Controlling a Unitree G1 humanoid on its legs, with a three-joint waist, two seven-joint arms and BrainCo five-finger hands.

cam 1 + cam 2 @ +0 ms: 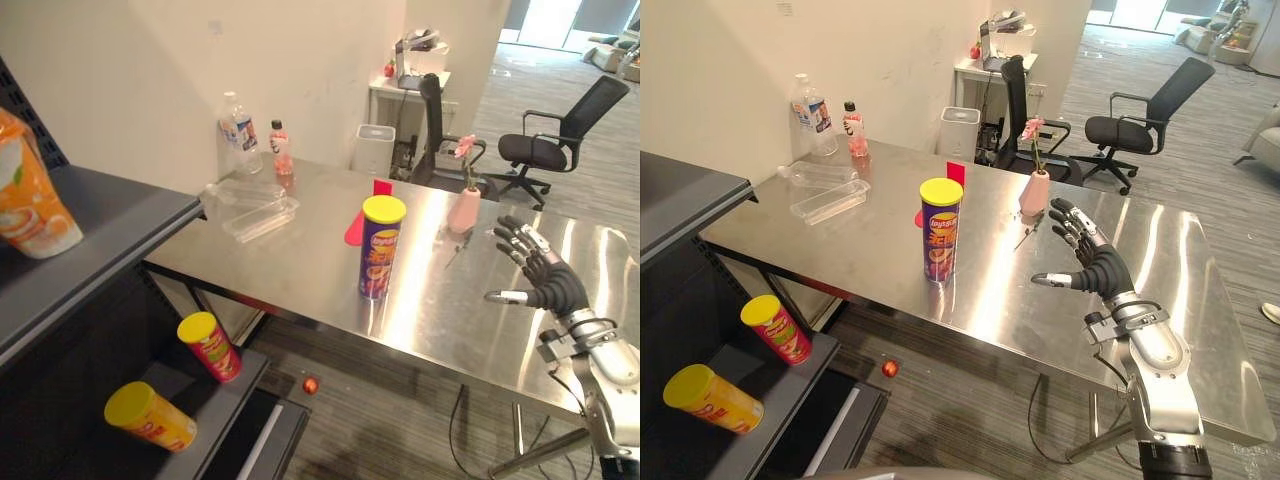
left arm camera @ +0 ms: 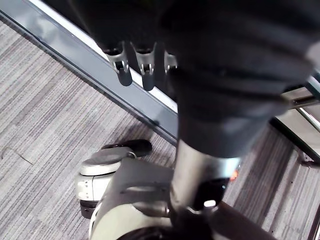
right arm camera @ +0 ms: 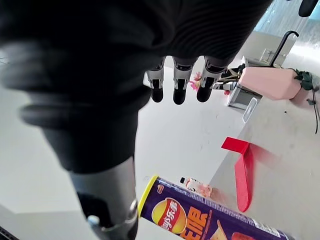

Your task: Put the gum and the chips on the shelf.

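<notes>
Purple cylindrical cardboard chips can with yellow plastic lid (image 1: 382,247): upright at frame centre on the brushed steel table (image 1: 300,265), near the front edge. Gum: not identifiable with certainty; possibly the small pink bottle (image 1: 281,147) at upper centre-left. Dark grey shelf (image 1: 110,220): left of frame.

Right hand (image 1: 540,272): right of frame, above the table, fingers spread wide, empty, well apart from the can. Left hand (image 2: 135,65): fingers relaxed, nothing held.

Expect a light, rigid tube with a smooth, probably slippery wrapper; tall and narrow, so easily tipped. Grasp at mid-height, thumb opposite fingers, below the lid. Apply moderate squeeze only; avoid denting the wall.
</notes>
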